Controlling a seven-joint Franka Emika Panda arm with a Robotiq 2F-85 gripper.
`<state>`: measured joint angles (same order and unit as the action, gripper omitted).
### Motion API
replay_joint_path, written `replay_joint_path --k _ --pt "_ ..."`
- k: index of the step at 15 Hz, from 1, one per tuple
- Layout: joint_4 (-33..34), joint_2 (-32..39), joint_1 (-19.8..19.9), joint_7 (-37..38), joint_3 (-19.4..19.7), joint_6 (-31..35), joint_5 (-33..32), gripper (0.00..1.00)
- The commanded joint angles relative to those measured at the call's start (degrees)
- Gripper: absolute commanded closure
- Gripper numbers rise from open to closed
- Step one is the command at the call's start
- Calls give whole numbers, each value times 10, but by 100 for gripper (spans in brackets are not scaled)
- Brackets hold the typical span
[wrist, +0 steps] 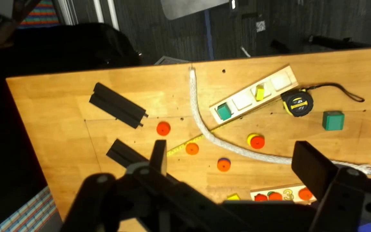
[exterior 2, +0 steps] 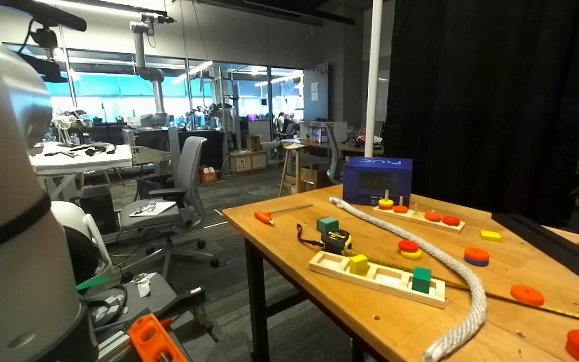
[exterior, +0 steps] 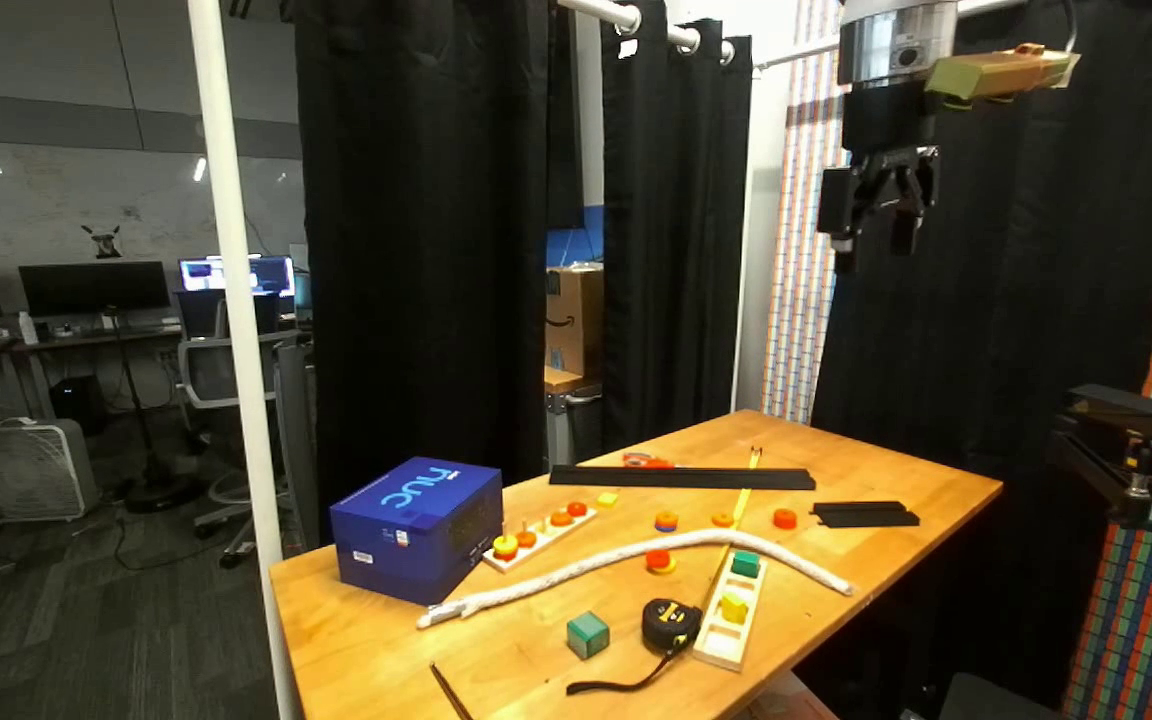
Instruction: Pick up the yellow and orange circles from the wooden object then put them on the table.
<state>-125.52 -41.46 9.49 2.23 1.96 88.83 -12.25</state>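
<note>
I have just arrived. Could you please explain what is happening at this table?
A robot arm hangs above the table, its jaws wide open and holding nothing. The job is to bring the yellow circle and orange circles to the table; they sit on the wooden peg board beside the blue box. Other round pieces lie loose on the table.

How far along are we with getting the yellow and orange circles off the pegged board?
Possibly done: an orange circle sits on a blue one on the table, though I can't tell whether it came off the pegged board. In hand: nothing; the pincer hangs open and empty above the table. Left: the yellow circle at the board's end and orange circles along it.
</note>
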Motion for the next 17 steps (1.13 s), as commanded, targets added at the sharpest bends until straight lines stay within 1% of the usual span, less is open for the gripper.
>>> replay_joint_path --k 1,3,8,10,11,17 --pt "-21 -49 -22 -2 22 -3 26 0" --pt "-40 -69 -35 -21 35 14 38 0" --pt "-71 -99 -45 -32 55 25 67 0" --pt "-78 -102 -38 -24 57 25 72 0" --pt "-63 -82 -35 -24 49 7 59 0" --pt "-72 -88 -34 -25 53 12 61 0"
